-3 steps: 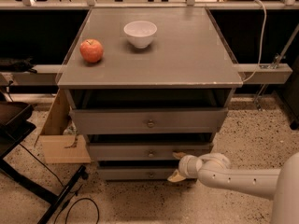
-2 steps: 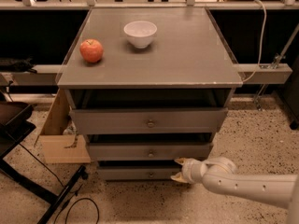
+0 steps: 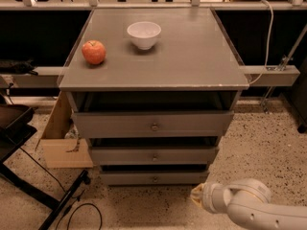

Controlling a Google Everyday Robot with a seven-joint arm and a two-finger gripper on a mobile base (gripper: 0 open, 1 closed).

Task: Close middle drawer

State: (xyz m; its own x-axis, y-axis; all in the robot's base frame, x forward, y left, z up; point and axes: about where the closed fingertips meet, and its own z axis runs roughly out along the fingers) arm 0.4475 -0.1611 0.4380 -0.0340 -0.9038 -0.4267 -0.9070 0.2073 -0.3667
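Observation:
The grey cabinet [image 3: 153, 66] has three stacked drawers. The middle drawer [image 3: 153, 155] is the low front with a small round knob [image 3: 154, 156], between the taller top drawer [image 3: 152, 124] and the narrow bottom drawer [image 3: 154, 178]. A dark gap shows above the middle drawer's front. My gripper [image 3: 196, 196] is low at the right, on the end of the white arm [image 3: 249, 207]. It is in front of the bottom drawer's right corner and touches no drawer.
A red apple [image 3: 93, 51] and a white bowl [image 3: 144, 34] sit on the cabinet top. A cardboard box [image 3: 60, 138] stands left of the cabinet. Dark stand legs and a cable [image 3: 62, 200] lie on the speckled floor at the left.
My gripper has drawn back from the drawer fronts and up. The drawers look unchanged.

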